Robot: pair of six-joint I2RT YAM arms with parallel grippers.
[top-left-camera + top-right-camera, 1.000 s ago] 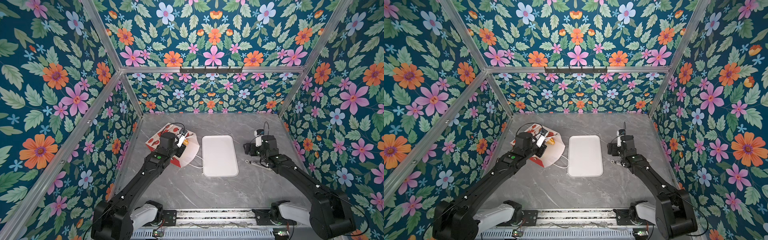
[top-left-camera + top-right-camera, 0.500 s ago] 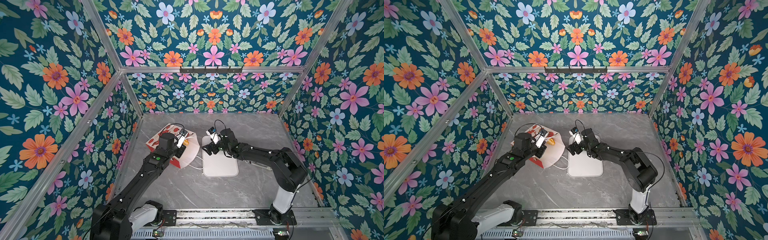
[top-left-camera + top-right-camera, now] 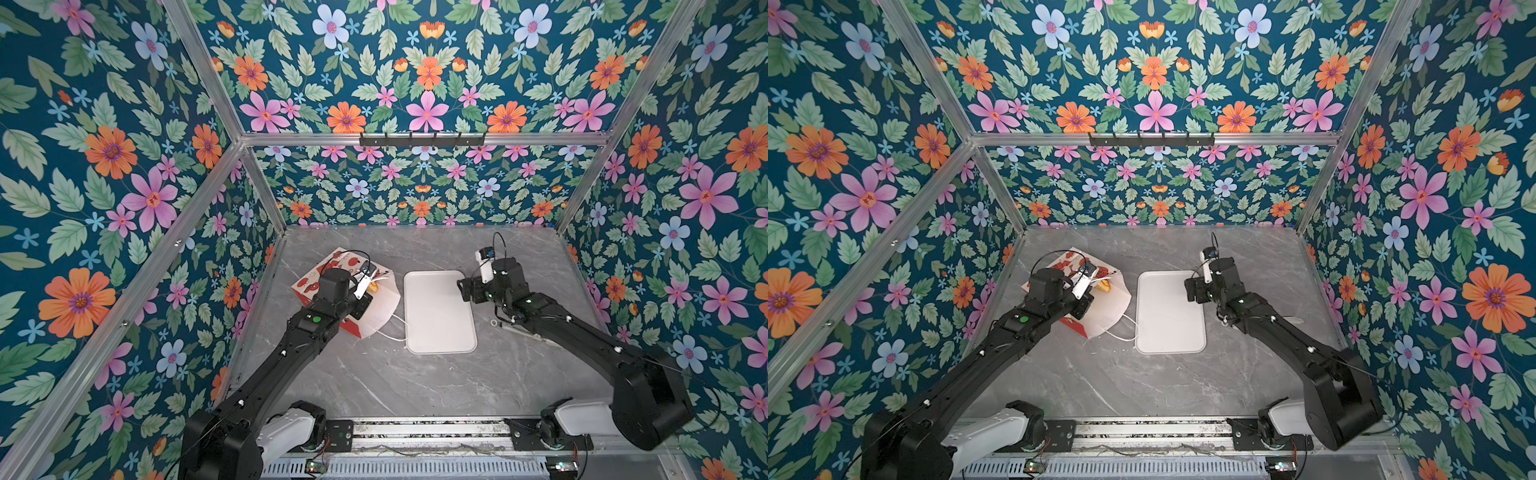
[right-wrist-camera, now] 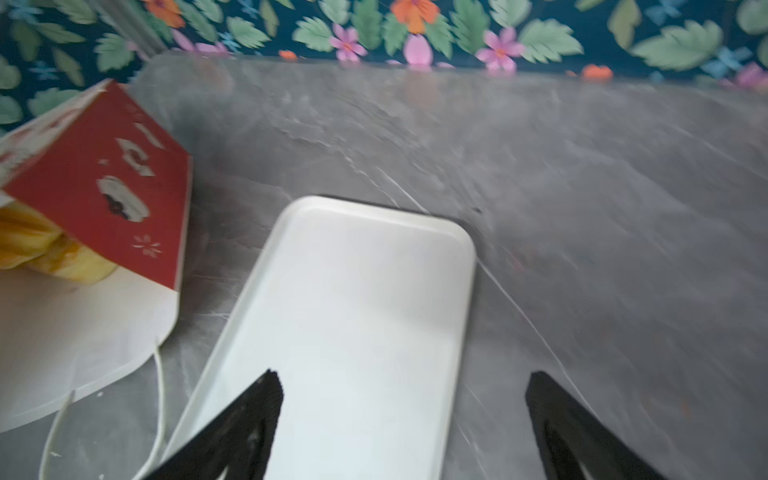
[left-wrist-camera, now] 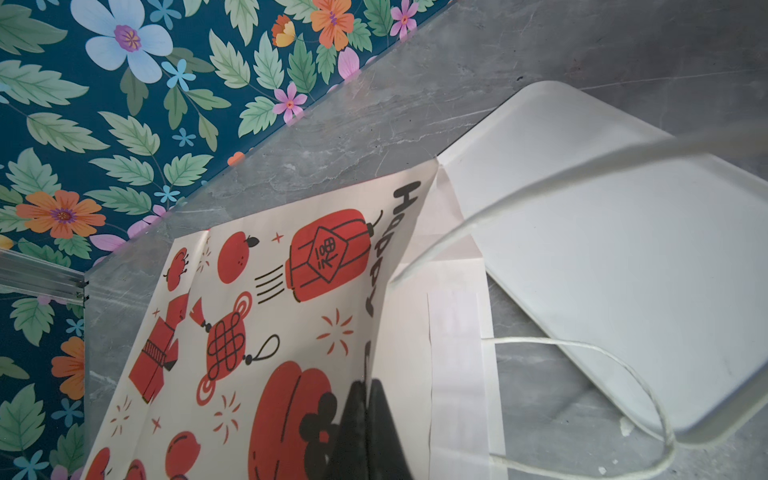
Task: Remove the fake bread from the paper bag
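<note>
Extraction not yet begun: fake bread (image 4: 39, 245) lies in the paper bag (image 3: 376, 311) mouth, across the white tray (image 3: 436, 332) from the right gripper (image 4: 403, 382), spread wide and empty. Left gripper (image 5: 365, 415) pinches the bag's upper wall; next should come a reach inside.

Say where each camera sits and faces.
Top view: high at the front, looking down at table; left arm, right arm show.
Top view: beside it, same aim at table, same arms.
Left wrist: on left arm, facing bag; left gripper shut on it.
Right wrist: on right arm, facing tray; open right gripper shows.
Shared: bag, tray in all.
</note>
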